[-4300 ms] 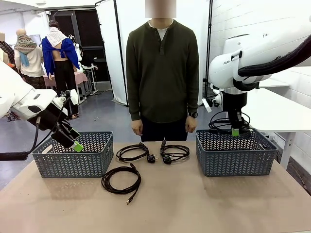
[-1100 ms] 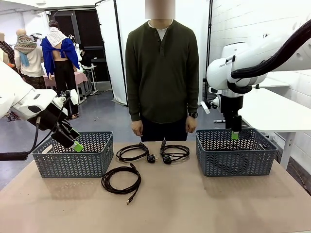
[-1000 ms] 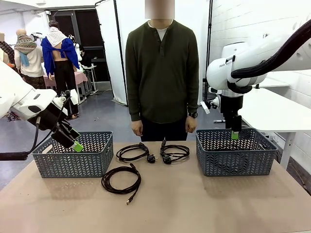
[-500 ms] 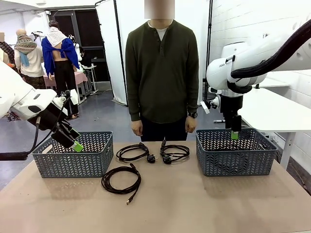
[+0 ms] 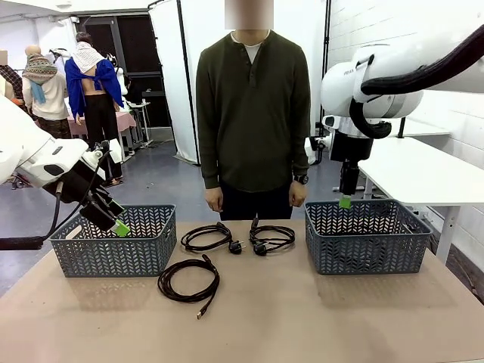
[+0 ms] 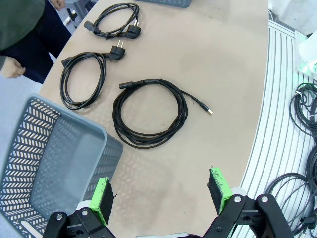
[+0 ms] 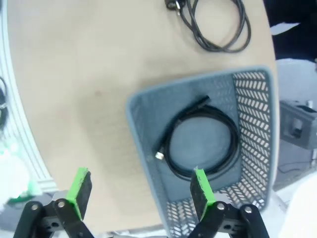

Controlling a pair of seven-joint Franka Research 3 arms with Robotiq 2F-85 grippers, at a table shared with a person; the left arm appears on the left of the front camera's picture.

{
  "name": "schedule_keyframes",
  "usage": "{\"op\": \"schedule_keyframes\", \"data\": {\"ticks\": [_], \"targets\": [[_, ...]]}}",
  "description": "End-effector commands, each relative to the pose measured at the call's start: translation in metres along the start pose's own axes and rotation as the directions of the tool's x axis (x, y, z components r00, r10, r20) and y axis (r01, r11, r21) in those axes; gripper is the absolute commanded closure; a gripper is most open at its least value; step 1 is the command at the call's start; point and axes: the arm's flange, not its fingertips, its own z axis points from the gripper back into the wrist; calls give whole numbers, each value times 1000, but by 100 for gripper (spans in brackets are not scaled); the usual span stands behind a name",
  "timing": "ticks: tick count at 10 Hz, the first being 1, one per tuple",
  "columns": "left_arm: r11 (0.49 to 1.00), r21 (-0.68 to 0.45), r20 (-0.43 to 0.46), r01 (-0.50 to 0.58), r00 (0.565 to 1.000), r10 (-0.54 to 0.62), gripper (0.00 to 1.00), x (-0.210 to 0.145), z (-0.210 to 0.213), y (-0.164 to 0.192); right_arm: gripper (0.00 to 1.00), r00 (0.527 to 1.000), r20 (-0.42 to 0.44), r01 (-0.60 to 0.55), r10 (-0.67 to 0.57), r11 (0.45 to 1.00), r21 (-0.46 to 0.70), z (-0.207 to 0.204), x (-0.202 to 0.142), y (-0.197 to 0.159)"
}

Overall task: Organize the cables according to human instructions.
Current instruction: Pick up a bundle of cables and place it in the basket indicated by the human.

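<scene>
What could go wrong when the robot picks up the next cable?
The far-left black coiled cable and far-right black coiled cable lie with plugs close together, so the open left tool might drag both. The near black coiled cable has a loose end; pinched by one loop, it could uncoil and catch on the left grey plastic mesh basket. The person's hands hang near the far cables, so a reach there might bump them.

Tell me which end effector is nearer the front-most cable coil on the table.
Left. The left end effector hangs open over the left basket, just beside that coil; the right end effector hangs open above the right basket, across the table.
</scene>
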Motion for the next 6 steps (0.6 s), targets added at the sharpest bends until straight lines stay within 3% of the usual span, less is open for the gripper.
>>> {"op": "schedule_keyframes", "data": {"ticks": [1, 3, 6], "targets": [[1000, -15, 17, 12, 1000, -12, 0, -2, 1, 5, 0, 994, 102, 44, -42, 999, -19, -8, -3, 32], [1000, -15, 17, 12, 1000, -12, 0, -2, 1, 5, 0, 983, 180, 50, -38, 997, -63, -16, -1, 72], [1000, -15, 17, 12, 1000, -12, 0, -2, 1, 5, 0, 973, 231, 14, 12, 993, -113, -37, 9, 116]]}}
